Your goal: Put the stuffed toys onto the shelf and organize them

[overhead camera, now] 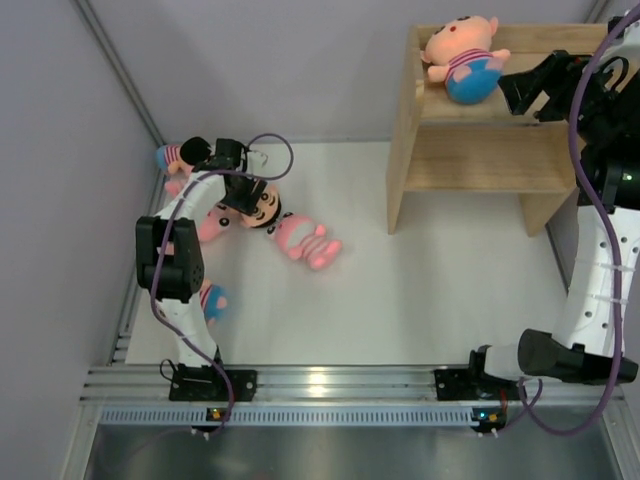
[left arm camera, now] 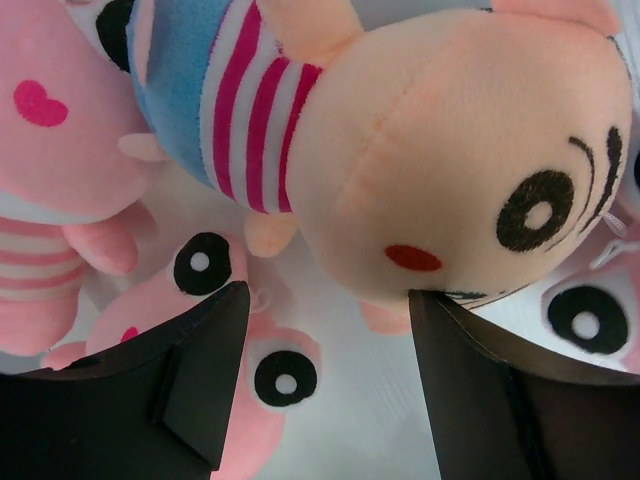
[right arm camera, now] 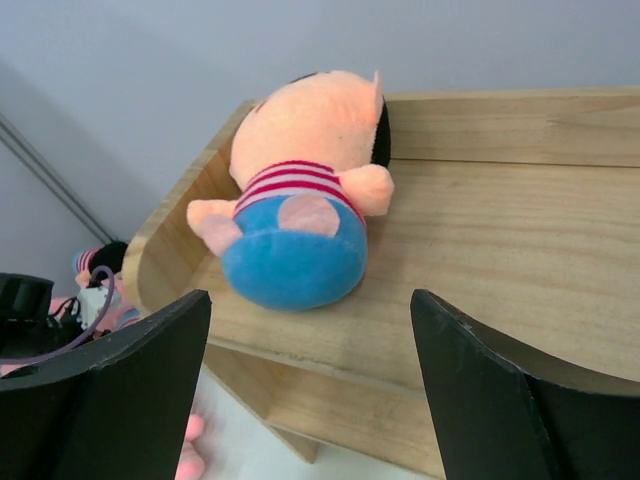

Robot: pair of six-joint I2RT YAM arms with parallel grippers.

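The peach toy point(left arm camera: 460, 170) lies on a pile at the left of the table point(overhead camera: 430, 300), right in front of the left gripper point(left arm camera: 328, 295); its head fills the space just ahead of the spread fingers, nothing pinched between them; its striped shirt and blue bottom trail off up and to the left in the wrist view; so its long axis runs nearly along the line from finger to finger, not across it; I judge the head alone the likelier bite, or a wrist turn first. Pink toys point(left arm camera: 60, 170) lie under and beside it, touching, so a deep reach might catch two. The left arm is by far the nearer; the right gripper point(right arm camera: 310, 295), jaws wide and holding nothing, hangs at the shelf point(right arm camera: 520, 250), just short of another toy point(right arm camera: 300, 220) lying on the top tier, blue bottom toward the fingers.
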